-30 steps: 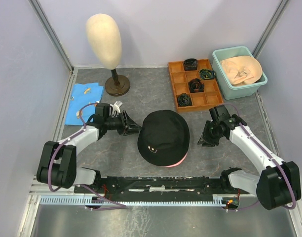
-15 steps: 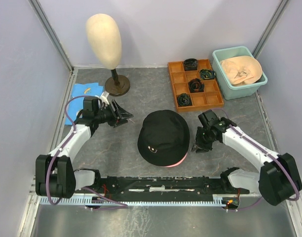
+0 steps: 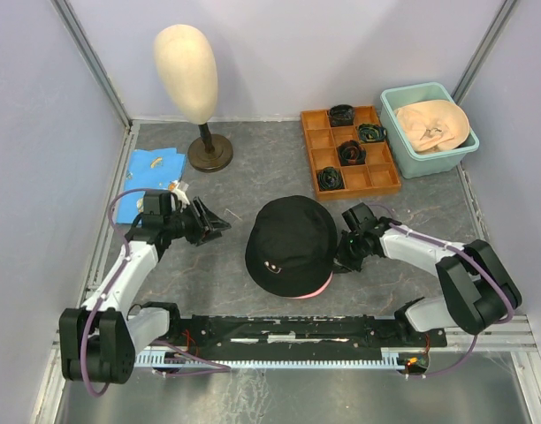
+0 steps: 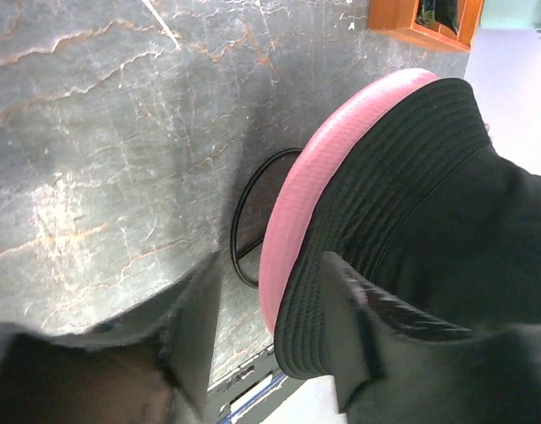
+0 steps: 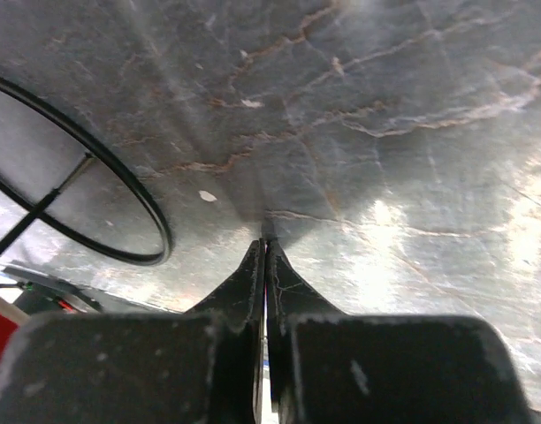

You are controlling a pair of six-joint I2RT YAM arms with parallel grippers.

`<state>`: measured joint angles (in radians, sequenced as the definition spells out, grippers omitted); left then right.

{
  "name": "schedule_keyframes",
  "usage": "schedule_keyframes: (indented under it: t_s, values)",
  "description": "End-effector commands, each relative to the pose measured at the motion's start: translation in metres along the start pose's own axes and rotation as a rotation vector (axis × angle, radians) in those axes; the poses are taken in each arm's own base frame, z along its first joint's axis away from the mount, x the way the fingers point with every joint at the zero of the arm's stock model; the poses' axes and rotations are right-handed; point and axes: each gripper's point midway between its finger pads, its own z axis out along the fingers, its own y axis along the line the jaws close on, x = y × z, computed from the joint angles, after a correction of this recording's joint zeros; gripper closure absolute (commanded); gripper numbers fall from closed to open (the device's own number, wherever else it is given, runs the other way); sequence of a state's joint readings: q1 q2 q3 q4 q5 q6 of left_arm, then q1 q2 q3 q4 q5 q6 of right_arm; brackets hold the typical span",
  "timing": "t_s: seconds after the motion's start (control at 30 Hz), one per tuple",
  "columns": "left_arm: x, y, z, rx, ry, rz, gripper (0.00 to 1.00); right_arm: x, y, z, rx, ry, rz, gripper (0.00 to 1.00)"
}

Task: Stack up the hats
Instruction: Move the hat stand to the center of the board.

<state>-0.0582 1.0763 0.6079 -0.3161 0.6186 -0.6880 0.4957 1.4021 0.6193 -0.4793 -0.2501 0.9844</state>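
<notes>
A black hat (image 3: 293, 237) sits on top of a pink bucket hat, whose brim (image 3: 316, 286) shows at the front edge. In the left wrist view the pink brim (image 4: 328, 181) lies under the black hat (image 4: 447, 203). A beige hat (image 3: 432, 124) lies in the teal tub. My left gripper (image 3: 219, 224) is open and empty, just left of the stack; its fingers (image 4: 196, 331) frame the brim. My right gripper (image 3: 341, 256) is shut and empty, at the stack's right edge, its tips (image 5: 265, 244) on the table.
A cream mannequin head (image 3: 186, 71) on a brown stand is at the back left. An orange compartment tray (image 3: 350, 181) and the teal tub (image 3: 403, 150) are at the back right. A blue cloth (image 3: 151, 181) lies at the left. A thin black ring (image 4: 244, 225) lies by the pink brim.
My right gripper has moved left, up to the right edge of the stack. My left arm has drawn back to the left, away from the stack. The hats have not moved.
</notes>
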Motion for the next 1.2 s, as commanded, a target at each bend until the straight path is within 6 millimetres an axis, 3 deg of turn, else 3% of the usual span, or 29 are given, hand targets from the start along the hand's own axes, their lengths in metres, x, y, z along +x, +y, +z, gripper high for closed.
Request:
schedule_keyframes:
  t_s: [0.0,0.07,0.13,0.27,0.53,0.87,1.0,1.17]
  values:
    - [0.016,0.013,-0.007,-0.030,0.012,0.026,0.53,-0.002,0.021,0.006,-0.108,-0.016,0.053,1.00]
    - [0.025,0.017,-0.005,-0.020,0.025,-0.005,0.73,0.004,0.020,0.012,-0.118,-0.006,0.073,1.00]
    - [0.024,0.016,-0.005,-0.018,0.022,-0.020,0.87,0.009,0.020,0.021,-0.128,0.012,0.101,1.00]
    - [0.016,0.012,-0.004,-0.024,0.006,-0.037,0.97,0.016,0.029,0.034,-0.148,0.032,0.120,1.00]
    - [0.016,0.020,-0.003,-0.068,-0.002,-0.077,0.97,0.002,0.047,0.052,-0.164,0.010,0.140,1.00]
    - [0.017,0.026,-0.003,-0.094,-0.004,-0.086,0.97,-0.031,0.092,0.074,-0.207,-0.017,0.151,1.00]
    - [0.018,0.029,-0.003,-0.107,-0.005,-0.090,0.97,-0.045,0.108,0.074,-0.218,-0.042,0.144,1.00]
    - [0.015,0.033,-0.007,-0.154,-0.016,-0.081,0.97,-0.054,0.108,0.063,-0.192,-0.082,0.122,1.00]
